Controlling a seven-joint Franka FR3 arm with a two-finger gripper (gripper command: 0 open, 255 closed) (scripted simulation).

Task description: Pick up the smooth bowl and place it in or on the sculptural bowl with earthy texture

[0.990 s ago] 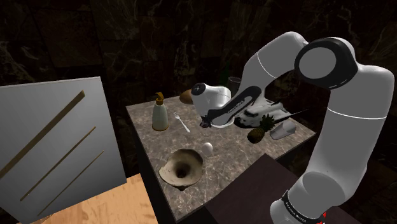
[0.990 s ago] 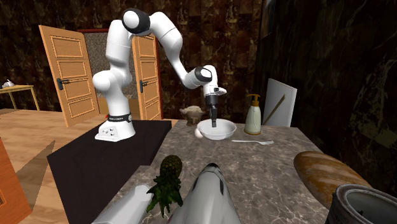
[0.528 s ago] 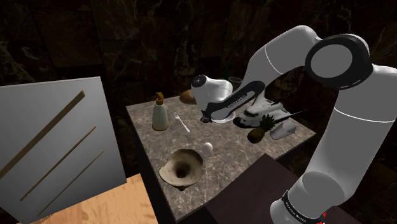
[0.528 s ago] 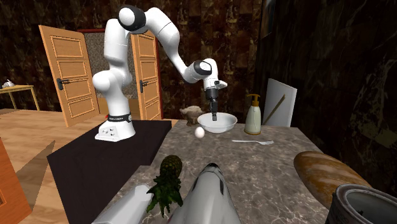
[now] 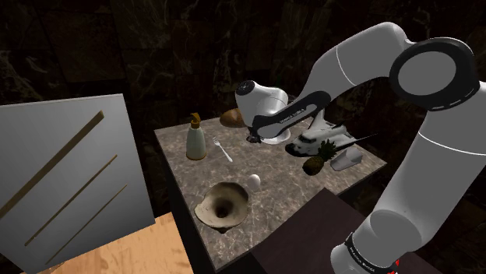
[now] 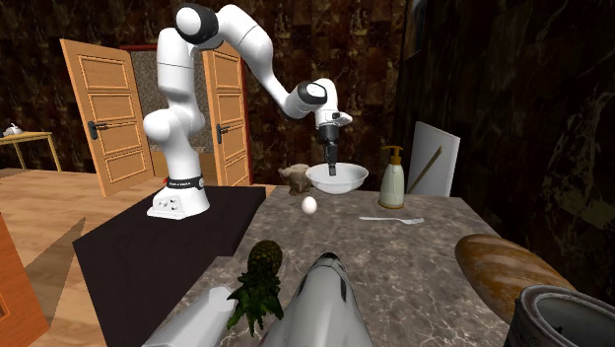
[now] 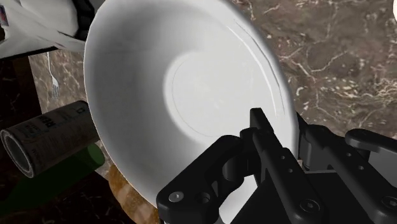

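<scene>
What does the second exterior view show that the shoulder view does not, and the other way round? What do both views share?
Second exterior view, not the shoulder view: panelled wooden doors behind the white arm and a small side table at the far left. Shoulder view, not the second exterior view: the dark hollow inside the rough brown sculptural bowl, seen from above. Both: the arm holding the smooth white bowl above the dark marble tabletop, a white egg, a soap bottle and a pineapple.

The shoulder view is dimly lit, its walls (image 5: pixel 156 47) nearly lost in darkness. The doors (image 6: pixel 103 118) are shown brighter. The white bowl (image 7: pixel 191 83) is evenly lit and softly shaded toward its rim.
</scene>
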